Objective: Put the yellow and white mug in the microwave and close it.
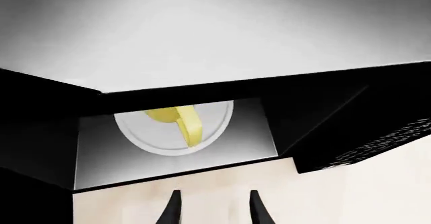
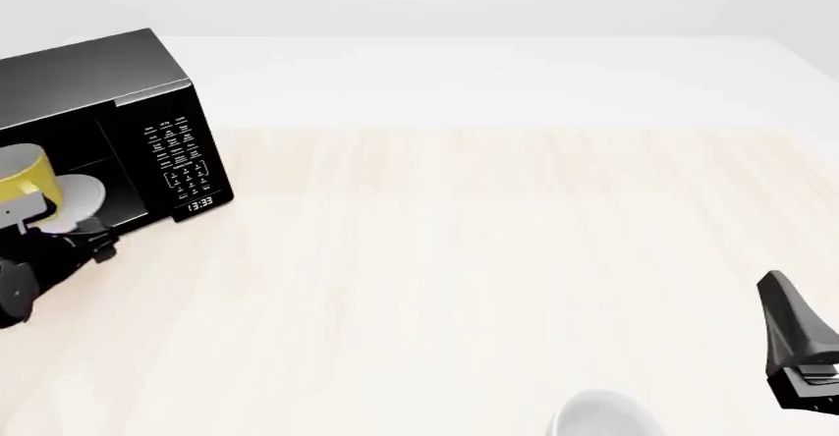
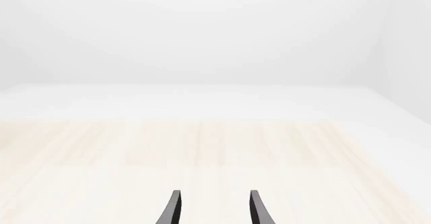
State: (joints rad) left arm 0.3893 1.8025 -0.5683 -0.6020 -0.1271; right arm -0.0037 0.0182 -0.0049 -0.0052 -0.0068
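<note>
The left gripper (image 1: 212,209), jaws apart and empty, faces the small yellow and white mug (image 1: 178,120), seemingly seated on the turntable inside the large black box-shaped microwave (image 2: 132,82) at the front view's upper left; swing the door shut smoothly.

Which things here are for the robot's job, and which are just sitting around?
For the job: yellow and white mug, already inside; the microwave, door open; left hand, empty.

Just sitting around: white cup near the table edge; right hand, idle.
</note>
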